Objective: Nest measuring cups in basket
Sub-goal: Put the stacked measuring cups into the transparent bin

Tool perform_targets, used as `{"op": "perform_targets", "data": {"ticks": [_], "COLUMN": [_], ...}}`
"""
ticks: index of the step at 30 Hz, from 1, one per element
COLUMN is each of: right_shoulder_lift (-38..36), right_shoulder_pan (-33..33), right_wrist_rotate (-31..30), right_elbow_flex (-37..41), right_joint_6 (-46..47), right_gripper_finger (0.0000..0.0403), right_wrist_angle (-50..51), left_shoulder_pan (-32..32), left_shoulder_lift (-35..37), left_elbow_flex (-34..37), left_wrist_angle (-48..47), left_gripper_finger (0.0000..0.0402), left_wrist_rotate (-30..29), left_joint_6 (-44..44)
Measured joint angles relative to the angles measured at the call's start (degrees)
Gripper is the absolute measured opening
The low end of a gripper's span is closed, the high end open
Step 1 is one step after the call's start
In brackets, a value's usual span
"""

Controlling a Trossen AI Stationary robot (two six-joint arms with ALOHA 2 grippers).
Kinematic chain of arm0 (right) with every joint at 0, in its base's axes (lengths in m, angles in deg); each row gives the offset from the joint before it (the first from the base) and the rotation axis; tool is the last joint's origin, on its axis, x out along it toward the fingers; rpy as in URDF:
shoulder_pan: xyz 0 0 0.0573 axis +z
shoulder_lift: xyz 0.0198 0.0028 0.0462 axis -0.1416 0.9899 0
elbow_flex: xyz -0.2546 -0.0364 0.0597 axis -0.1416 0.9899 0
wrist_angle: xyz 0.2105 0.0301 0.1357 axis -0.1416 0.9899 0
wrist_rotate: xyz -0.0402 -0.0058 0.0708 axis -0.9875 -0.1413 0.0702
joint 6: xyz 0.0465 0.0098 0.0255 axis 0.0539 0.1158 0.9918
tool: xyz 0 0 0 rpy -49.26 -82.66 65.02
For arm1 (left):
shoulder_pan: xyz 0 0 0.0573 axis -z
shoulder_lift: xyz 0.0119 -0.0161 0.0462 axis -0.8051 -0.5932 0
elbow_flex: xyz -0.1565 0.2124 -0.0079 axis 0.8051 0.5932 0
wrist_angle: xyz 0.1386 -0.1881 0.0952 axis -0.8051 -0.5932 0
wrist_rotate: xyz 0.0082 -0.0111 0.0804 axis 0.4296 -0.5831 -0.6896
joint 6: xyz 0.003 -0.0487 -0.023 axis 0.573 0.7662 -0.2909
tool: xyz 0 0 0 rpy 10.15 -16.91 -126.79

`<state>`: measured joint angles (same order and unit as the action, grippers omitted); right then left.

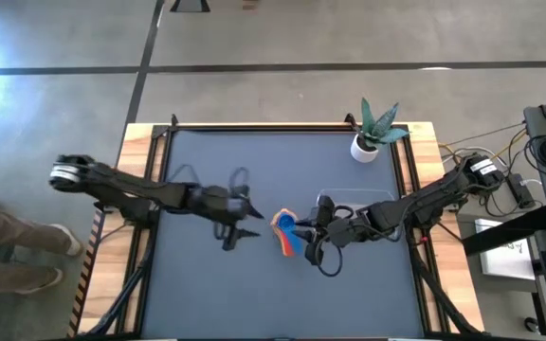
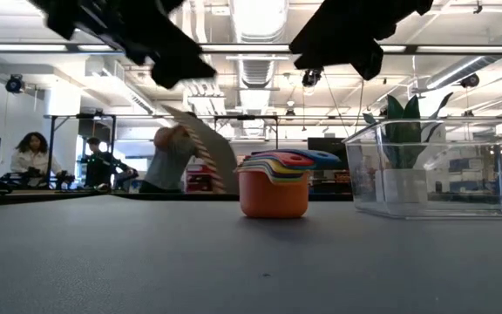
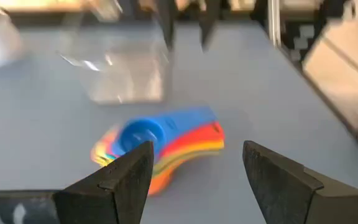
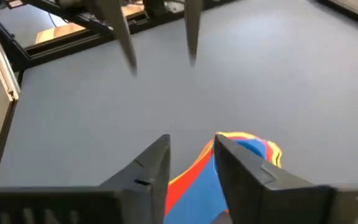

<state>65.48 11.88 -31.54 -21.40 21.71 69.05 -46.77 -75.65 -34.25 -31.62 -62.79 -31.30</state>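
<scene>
The measuring cups (image 1: 287, 232) sit nested in one stack on the table, orange at the bottom and blue on top (image 2: 274, 185), with their handles fanned out (image 3: 185, 134). The clear basket (image 1: 354, 201) stands on the table just beyond the stack, toward the right (image 2: 434, 170). My left gripper (image 1: 247, 220) hovers open to the left of the stack, which shows ahead between its fingers (image 3: 197, 162). My right gripper (image 1: 303, 227) hangs open above the stack's right side, over the handles (image 4: 191, 155). Both are raised clear of the cups in the low view.
A white pot with a green plant (image 1: 366, 142) stands near the table's far right corner, behind the basket. The dark table top (image 1: 207, 275) stretches to the left and near side of the stack. People show in the room beyond the table (image 2: 168, 157).
</scene>
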Motion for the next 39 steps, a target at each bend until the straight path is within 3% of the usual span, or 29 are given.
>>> {"op": "perform_targets", "data": {"ticks": [4,7,12,17,30,39], "right_shoulder_lift": [0.01,0.18,0.33,2.39,25.22,28.94], "right_shoulder_pan": [-1.35,-2.31,-3.54,-3.77,-3.95,-3.95], "right_wrist_rotate": [0.05,0.00,1.20,1.45,1.25,2.87], "right_elbow_flex": [0.00,0.00,-0.75,-8.15,-33.18,-36.98], "right_joint_6": [0.94,0.91,0.85,0.91,20.43,28.28], "right_gripper_finger": [0.0176,0.0223,0.0293,0.0339,0.0354,0.0354], "right_wrist_angle": [0.92,0.81,2.62,12.53,46.50,49.91], "left_shoulder_pan": [-0.49,-0.95,-2.02,-3.47,-5.98,-5.96], "left_shoulder_lift": [9.12,13.70,17.20,17.69,19.29,19.71], "left_elbow_flex": [5.91,8.88,11.02,10.84,10.75,12.30], "left_wrist_angle": [6.33,9.06,9.50,10.68,12.80,12.20], "left_gripper_finger": [0.0229,0.0206,0.0112,0.0011,0.0002,0.0000], "left_wrist_rotate": [-4.15,-5.80,-8.14,-8.18,-10.47,-8.83], "left_joint_6": [0.29,0.36,0.18,-0.05,-0.41,-0.42]}}
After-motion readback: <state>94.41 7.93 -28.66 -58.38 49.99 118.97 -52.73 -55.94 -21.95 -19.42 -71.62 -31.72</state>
